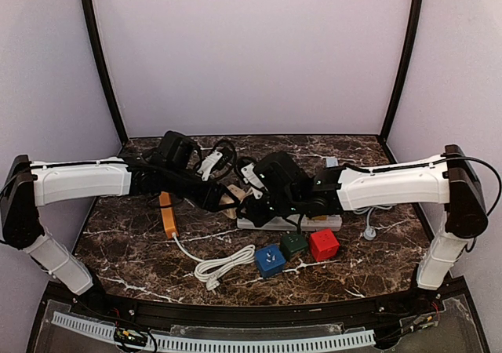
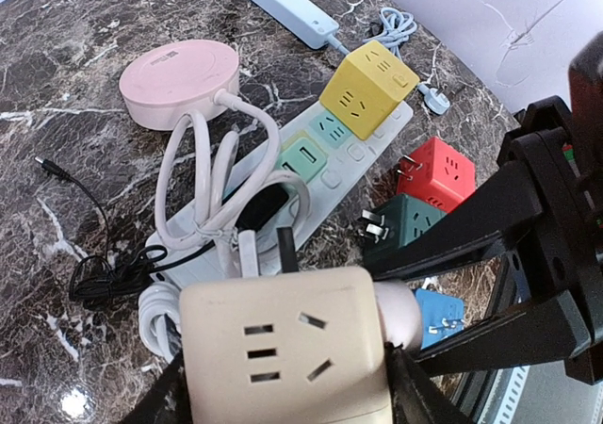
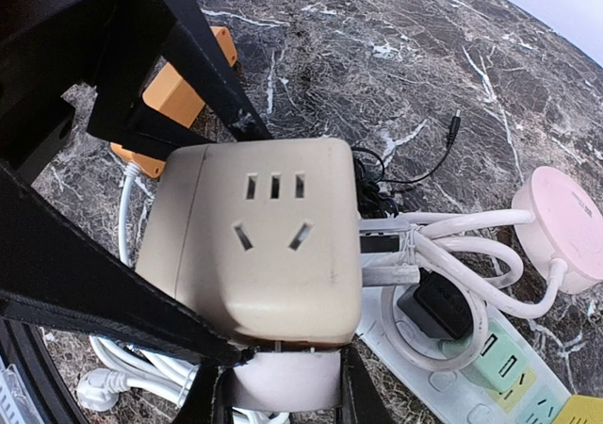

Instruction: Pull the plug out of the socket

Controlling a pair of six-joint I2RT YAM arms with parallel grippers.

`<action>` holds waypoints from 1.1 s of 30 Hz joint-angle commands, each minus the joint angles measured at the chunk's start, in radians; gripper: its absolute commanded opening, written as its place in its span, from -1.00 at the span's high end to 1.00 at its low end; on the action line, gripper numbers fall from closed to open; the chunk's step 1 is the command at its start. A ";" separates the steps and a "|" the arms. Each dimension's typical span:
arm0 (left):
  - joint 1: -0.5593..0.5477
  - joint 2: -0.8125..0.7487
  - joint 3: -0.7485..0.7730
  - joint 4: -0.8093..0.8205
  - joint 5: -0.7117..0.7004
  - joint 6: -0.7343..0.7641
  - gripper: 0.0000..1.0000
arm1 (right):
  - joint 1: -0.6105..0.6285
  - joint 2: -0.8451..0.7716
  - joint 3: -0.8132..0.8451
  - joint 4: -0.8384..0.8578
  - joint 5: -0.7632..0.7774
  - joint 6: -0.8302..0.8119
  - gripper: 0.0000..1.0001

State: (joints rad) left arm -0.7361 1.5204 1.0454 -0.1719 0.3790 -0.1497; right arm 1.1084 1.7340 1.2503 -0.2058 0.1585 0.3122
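gripping a beige socket cube [image 2: 283, 349] in the left gripper [image 2: 287, 400], with its dark fingers [image 2: 168, 400] pressed flat against two opposite sides. closed onto the cube, not spread clear of it. showing a five-hole face to each wrist camera.

pinching a white round plug [image 3: 283, 382] in the right gripper [image 3: 283, 403], squeezed in on it from both sides. butted up against one side face of the socket cube, with only a thin seam between the two.

meeting tip to tip over the middle of the dark marble table [image 1: 369, 259], reaching in from either side in the overhead view. hanging over the near end of a white power strip [image 2: 325, 160]; cannot tell whether clear of it or resting on it.

crossed underneath by a looped white cable [image 2: 188, 179] running to a pink round hub [image 2: 179, 80]. on the power strip, a black adapter [image 2: 268, 207] and, at the far end, a yellow cube [image 2: 369, 87]. just beside the power strip on the table, in a row: a red cube [image 2: 435, 174], a green cube [image 2: 407, 221], a blue cube [image 2: 438, 313]. farther back, a pale blue strip [image 2: 283, 5]. off to the left in the overhead view, an orange strip [image 1: 167, 214] and a coiled white cord [image 1: 223, 267] near the front edge.
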 commanded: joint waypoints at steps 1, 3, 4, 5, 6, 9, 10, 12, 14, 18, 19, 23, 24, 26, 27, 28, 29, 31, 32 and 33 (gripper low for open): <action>0.000 0.017 -0.005 -0.062 -0.037 0.035 0.62 | 0.024 -0.026 0.066 0.159 0.017 -0.004 1.00; 0.001 0.017 -0.008 -0.065 -0.039 0.045 0.83 | 0.024 -0.030 0.060 0.159 0.018 -0.004 1.00; 0.001 0.018 -0.009 -0.068 -0.041 0.048 0.94 | 0.024 -0.033 0.056 0.160 0.013 -0.005 1.00; 0.001 0.019 -0.011 -0.071 -0.046 0.058 0.96 | 0.024 -0.038 0.050 0.168 0.004 -0.008 1.00; 0.000 0.019 -0.011 -0.074 -0.046 0.062 0.98 | 0.020 -0.046 0.042 0.177 -0.009 -0.014 1.00; 0.001 0.017 -0.012 -0.078 -0.036 0.085 0.99 | -0.002 -0.087 -0.020 0.248 -0.104 -0.017 1.00; 0.000 0.016 -0.012 -0.079 -0.028 0.088 0.99 | -0.016 -0.104 -0.046 0.281 -0.143 -0.015 1.00; 0.000 0.013 -0.010 -0.079 -0.021 0.102 0.99 | -0.045 -0.133 -0.092 0.341 -0.236 -0.006 1.00; 0.001 0.010 -0.007 -0.081 -0.019 0.114 0.99 | -0.064 -0.150 -0.117 0.368 -0.278 -0.004 1.00; 0.001 0.010 -0.007 -0.085 -0.019 0.118 0.99 | -0.066 -0.154 -0.122 0.370 -0.286 -0.014 1.00; 0.000 0.011 -0.007 -0.085 -0.023 0.119 0.99 | -0.066 -0.153 -0.123 0.372 -0.286 -0.010 1.00; 0.000 0.015 -0.003 -0.099 -0.068 0.111 0.99 | -0.036 -0.147 -0.104 0.347 -0.203 -0.028 1.00; 0.000 0.017 -0.002 -0.105 -0.085 0.107 0.99 | -0.022 -0.143 -0.093 0.326 -0.169 -0.037 1.00; 0.000 0.021 0.001 -0.113 -0.105 0.102 0.99 | 0.005 -0.134 -0.072 0.295 -0.086 -0.053 1.00; 0.001 0.025 0.003 -0.119 -0.115 0.101 0.99 | 0.016 -0.129 -0.063 0.281 -0.042 -0.057 1.00; 0.002 0.029 0.006 -0.121 -0.120 0.098 0.99 | 0.026 -0.123 -0.049 0.267 -0.010 -0.058 1.00; 0.002 0.032 0.007 -0.126 -0.129 0.095 0.99 | 0.036 -0.116 -0.043 0.254 0.020 -0.059 1.00; 0.008 0.038 0.011 -0.133 -0.136 0.090 0.99 | 0.052 -0.101 -0.023 0.230 0.069 -0.057 1.00; 0.013 0.041 0.013 -0.135 -0.136 0.087 0.99 | 0.059 -0.091 -0.015 0.222 0.089 -0.053 1.00; 0.015 0.042 0.014 -0.136 -0.138 0.085 0.99 | 0.065 -0.084 -0.007 0.214 0.104 -0.050 1.00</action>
State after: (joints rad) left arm -0.7506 1.5219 1.0615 -0.1982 0.3416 -0.0944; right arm 1.1229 1.6806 1.1481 -0.0910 0.1768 0.2924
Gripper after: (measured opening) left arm 0.545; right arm 0.185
